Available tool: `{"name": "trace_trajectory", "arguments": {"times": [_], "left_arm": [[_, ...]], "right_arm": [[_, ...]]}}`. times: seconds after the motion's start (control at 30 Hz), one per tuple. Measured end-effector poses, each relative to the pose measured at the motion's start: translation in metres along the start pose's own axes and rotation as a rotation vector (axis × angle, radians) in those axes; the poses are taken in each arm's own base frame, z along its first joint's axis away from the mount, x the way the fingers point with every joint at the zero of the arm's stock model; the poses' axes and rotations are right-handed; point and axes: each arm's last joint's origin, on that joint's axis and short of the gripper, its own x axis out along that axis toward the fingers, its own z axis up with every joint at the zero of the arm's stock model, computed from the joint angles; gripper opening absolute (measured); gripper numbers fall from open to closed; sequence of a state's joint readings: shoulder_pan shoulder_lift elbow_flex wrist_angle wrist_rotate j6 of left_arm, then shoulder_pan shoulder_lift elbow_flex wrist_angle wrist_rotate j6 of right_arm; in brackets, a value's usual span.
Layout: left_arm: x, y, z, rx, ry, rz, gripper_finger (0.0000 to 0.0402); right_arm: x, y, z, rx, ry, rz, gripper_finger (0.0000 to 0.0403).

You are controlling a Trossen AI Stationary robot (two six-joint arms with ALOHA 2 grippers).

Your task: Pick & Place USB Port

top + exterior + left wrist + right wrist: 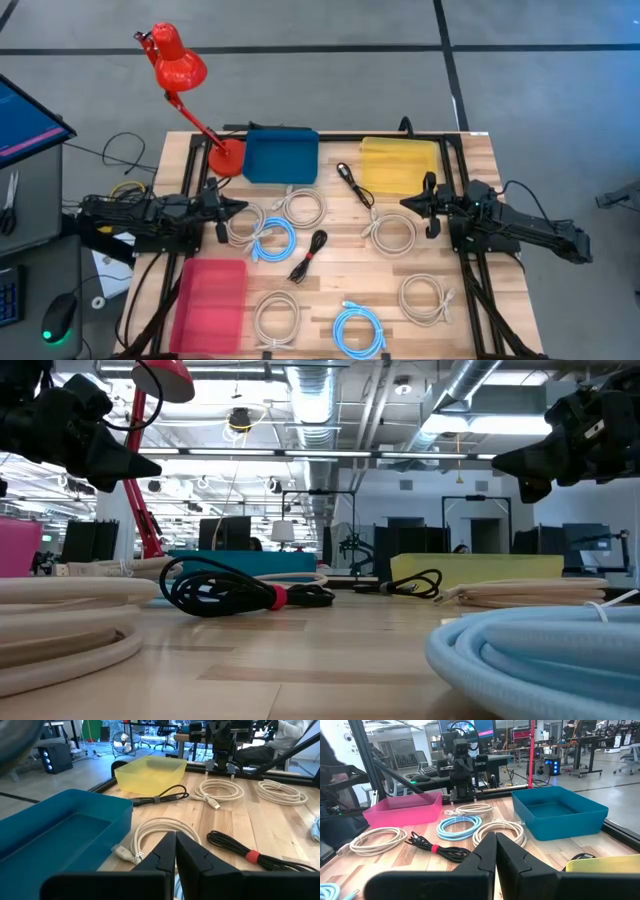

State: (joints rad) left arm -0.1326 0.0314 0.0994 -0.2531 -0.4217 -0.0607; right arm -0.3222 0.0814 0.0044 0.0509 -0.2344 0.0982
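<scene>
Several coiled cables lie flat on the wooden table: white ones (302, 208) (392, 233), light blue ones (272, 242) (358, 330), a black one with a red tie (308, 257) and a black one (352, 183) next to the yellow bin. My left gripper (243, 207) hovers shut over the table's left side, pointing level toward the middle, with the nearest white coil (160, 832) below and ahead of it (175, 839). My right gripper (403, 203) hovers shut over the right side, facing the left one (495, 839). Both hang clear of the table in the low view (150, 463) (500, 460).
A blue bin (280, 155) and a yellow bin (398, 163) stand at the far edge, and a pink bin (211, 298) sits at the near left. A red desk lamp's base (226, 157) rests left of the blue bin. Bare wood shows between the coils.
</scene>
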Motion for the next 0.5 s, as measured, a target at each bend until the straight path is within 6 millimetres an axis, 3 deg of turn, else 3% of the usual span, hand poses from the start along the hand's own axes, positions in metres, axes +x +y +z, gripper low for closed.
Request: {"name": "trace_trajectory", "arguments": {"times": [0.5], "left_arm": [[0.0002, -0.0001, 0.0008, -0.003, -0.007, 0.0, 0.0011]], "right_arm": [[0.0, 0.0, 0.0001, 0.0, -0.001, 0.0, 0.0]]}}
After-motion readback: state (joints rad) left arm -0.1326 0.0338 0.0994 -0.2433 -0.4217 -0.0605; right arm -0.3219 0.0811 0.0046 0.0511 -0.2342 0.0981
